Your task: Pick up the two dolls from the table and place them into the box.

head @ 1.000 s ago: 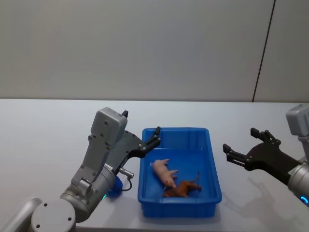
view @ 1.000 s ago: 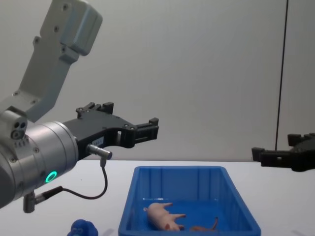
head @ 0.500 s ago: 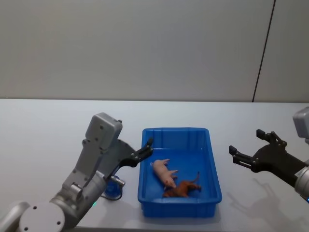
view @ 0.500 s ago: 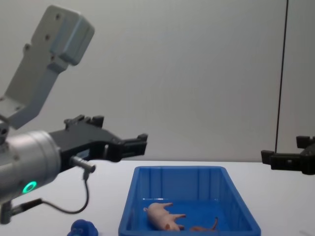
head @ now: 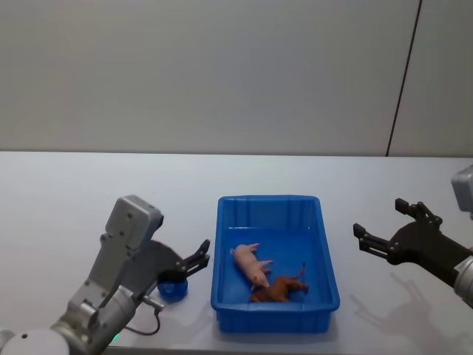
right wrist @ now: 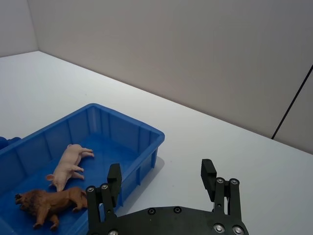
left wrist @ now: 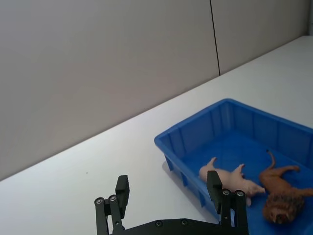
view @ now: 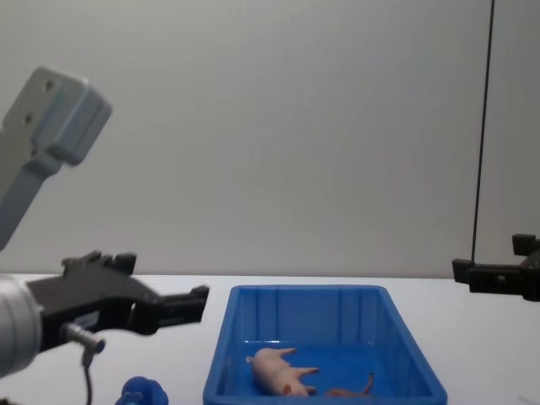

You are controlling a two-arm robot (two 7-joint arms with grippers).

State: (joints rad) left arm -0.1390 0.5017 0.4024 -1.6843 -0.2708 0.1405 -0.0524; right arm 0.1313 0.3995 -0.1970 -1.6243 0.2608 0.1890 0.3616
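Back off the pig [head: 251, 265] and lion [head: 279, 288] lying in the box [head: 270, 200] comes the left gripper [head: 198, 259], jaws wide and empty, with a blue toy [head: 174, 287] on the table [head: 66, 192] just below them. The retreat should stay high so it doesn't nudge that toy. The right gripper [head: 377, 218] waits well apart, spread and empty.

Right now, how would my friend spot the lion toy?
Find the big blue box on the white table. Two toys lie inside, towards the robot's end. The lion is the brown one with a mane; the pig beside it is pink.
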